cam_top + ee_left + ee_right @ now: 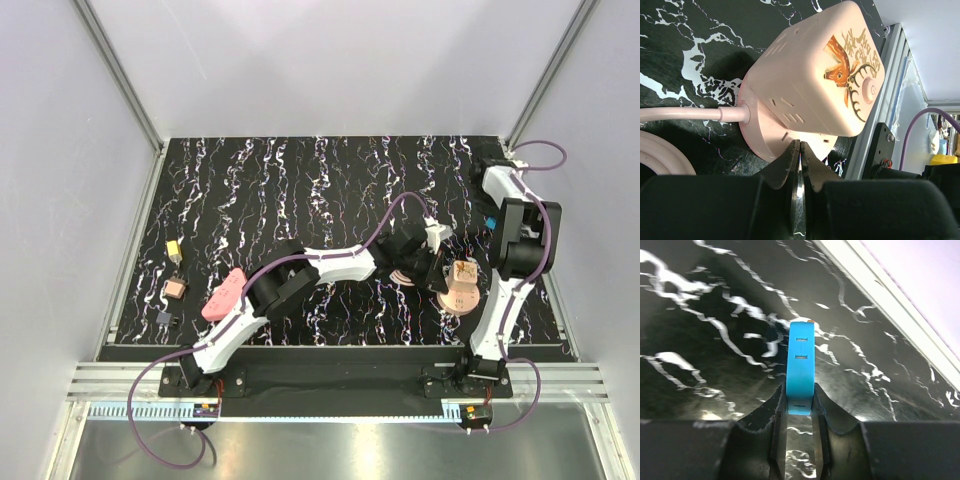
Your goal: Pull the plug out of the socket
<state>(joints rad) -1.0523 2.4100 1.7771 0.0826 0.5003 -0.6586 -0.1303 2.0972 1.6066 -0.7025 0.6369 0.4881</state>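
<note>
The pink cube socket (815,75), with a deer drawing on its top, stands on a round pink base (760,145) at the table's right front (463,283). Its pink cord (685,114) runs off to the left. My left gripper (800,145) is shut with nothing between its jaws, and its tips touch the rim of the base (441,280). My right gripper (800,390) is shut on a blue plug (801,360) and holds it off the table, away from the socket, at the right (491,222).
The coiled pink cord (404,276) lies left of the socket. A pink object (223,295), a yellow piece (172,248), a tan piece (173,289) and a small black piece (166,319) lie at the left. The table's metal rail (875,130) runs close in front of the socket.
</note>
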